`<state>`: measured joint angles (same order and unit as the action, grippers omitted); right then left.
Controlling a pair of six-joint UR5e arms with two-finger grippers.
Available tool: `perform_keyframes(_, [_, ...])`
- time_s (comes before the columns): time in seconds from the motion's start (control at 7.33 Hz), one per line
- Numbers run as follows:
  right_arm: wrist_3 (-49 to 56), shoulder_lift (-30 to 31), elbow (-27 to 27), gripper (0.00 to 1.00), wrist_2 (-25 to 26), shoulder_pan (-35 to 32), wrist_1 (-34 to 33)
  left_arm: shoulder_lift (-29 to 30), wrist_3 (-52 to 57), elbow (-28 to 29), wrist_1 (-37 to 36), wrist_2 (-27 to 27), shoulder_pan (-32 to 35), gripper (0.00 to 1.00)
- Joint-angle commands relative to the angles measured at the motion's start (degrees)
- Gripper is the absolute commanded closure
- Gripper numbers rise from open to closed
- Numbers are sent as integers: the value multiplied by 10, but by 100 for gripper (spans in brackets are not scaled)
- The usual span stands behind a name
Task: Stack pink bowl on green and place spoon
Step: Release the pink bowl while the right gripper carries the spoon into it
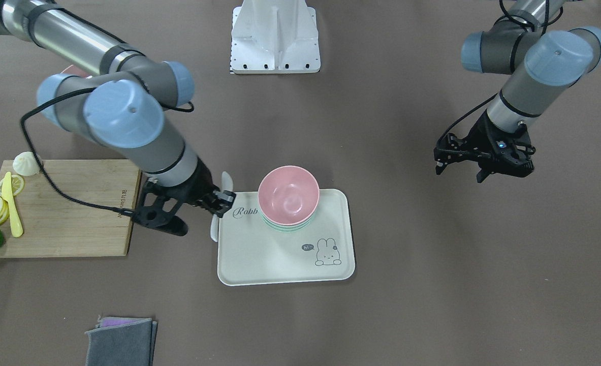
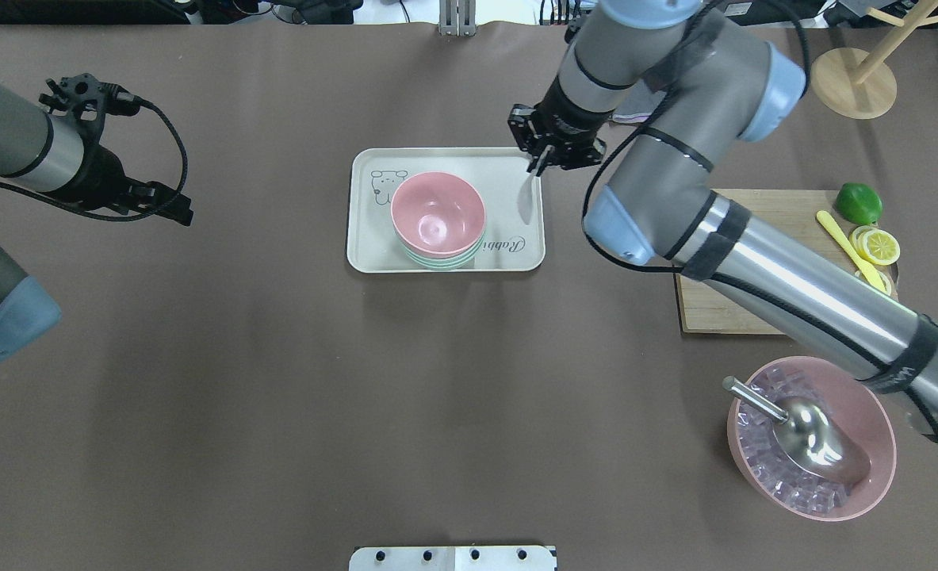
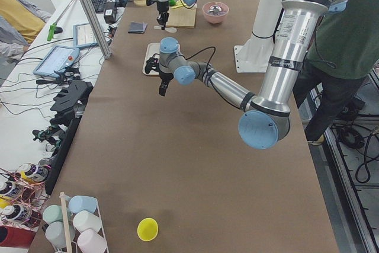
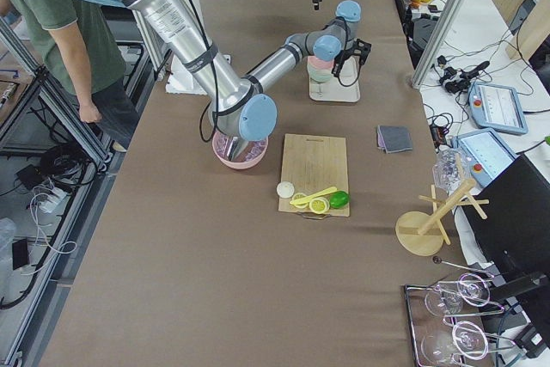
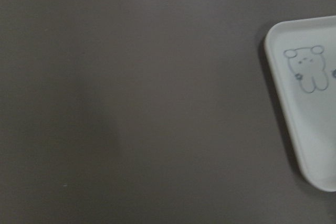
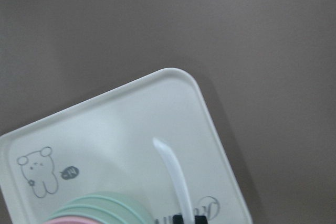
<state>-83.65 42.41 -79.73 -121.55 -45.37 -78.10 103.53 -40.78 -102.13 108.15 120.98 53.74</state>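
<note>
Pinching the spoon [image 1: 226,181] at the tray [image 1: 280,256] edge, right tool [image 1: 224,198]; left tool [image 1: 460,173] wide, clearest front-on

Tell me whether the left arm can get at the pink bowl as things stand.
Probably yes. The left gripper hangs open and empty over bare table apart from the tray, nothing between it and the pink bowl. The right gripper, holding the spoon, is at the tray's opposite edge.

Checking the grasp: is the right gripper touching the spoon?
Touching. The right wrist view shows the right gripper clamped on the spoon handle.
</note>
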Motion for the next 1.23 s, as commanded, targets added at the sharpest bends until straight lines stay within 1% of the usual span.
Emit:
perform_keyframes(0.0, [-118, -60, 88, 100, 53, 38, 108, -17, 41, 16, 0, 4, 21, 2])
perform_keyframes(0.14, [-162, -85, 137, 100, 94, 57, 157, -31, 66, 16, 1, 10, 30, 2])
perform_keyframes(0.27, [-165, -89, 139, 100, 99, 63, 160, -30, 67, 21, 1, 9, 30, 2])
perform_keyframes(0.41, [-158, -85, 132, 2, 97, 64, 163, -29, 66, 22, 1, 10, 31, 2])
perform_keyframes(0.55, [-132, -71, 108, 0, 91, 64, 169, -26, 63, 23, 0, 10, 32, 2])
perform_keyframes(0.68, [-125, -43, 73, 0, 64, 55, 166, -25, 62, 24, -1, 10, 34, 2])
perform_keyframes(0.82, [-100, -9, 41, 0, 20, 25, 163, -24, 64, 24, -7, 10, 43, 2])
perform_keyframes(0.95, [-64, 33, 19, 0, -35, -23, 161, -25, 71, 25, -9, 20, 60, 2])
perform_keyframes(1.09, [-3, 85, -6, 0, -92, -77, 160, -27, 92, 33, -31, 52, 92, 2])
